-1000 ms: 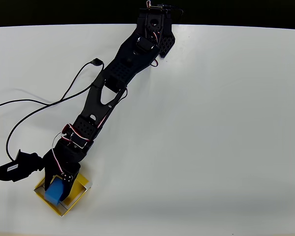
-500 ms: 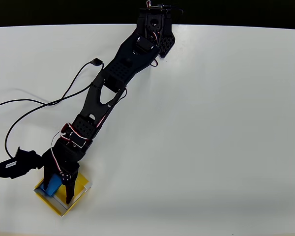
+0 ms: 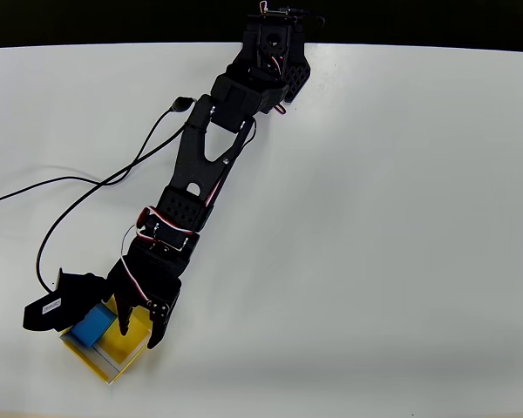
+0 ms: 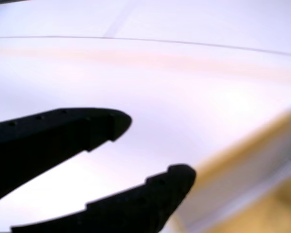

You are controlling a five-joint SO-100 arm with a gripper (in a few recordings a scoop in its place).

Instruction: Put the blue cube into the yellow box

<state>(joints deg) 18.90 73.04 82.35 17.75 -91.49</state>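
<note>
The blue cube [image 3: 90,327] lies inside the yellow box [image 3: 98,362], against its upper-left corner, near the table's front left in the overhead view. My gripper [image 3: 136,329] is open over the box's right half, just right of the cube and not touching it. Nothing is between its black fingers [image 3: 153,334]. In the wrist view the gripper [image 4: 155,145] stands open over the white table. The blurred wall of the yellow box [image 4: 252,160] sits to the lower right, and the cube is out of that view.
The black arm [image 3: 200,174] stretches from its base [image 3: 275,52] at the table's far edge down to the box. A black cable [image 3: 96,181] loops across the left side of the white table. The right half of the table is bare.
The gripper has let go of the blue cube and shifted up and to the right. The cube now rests in the box's left part, clear of the fingers.
</note>
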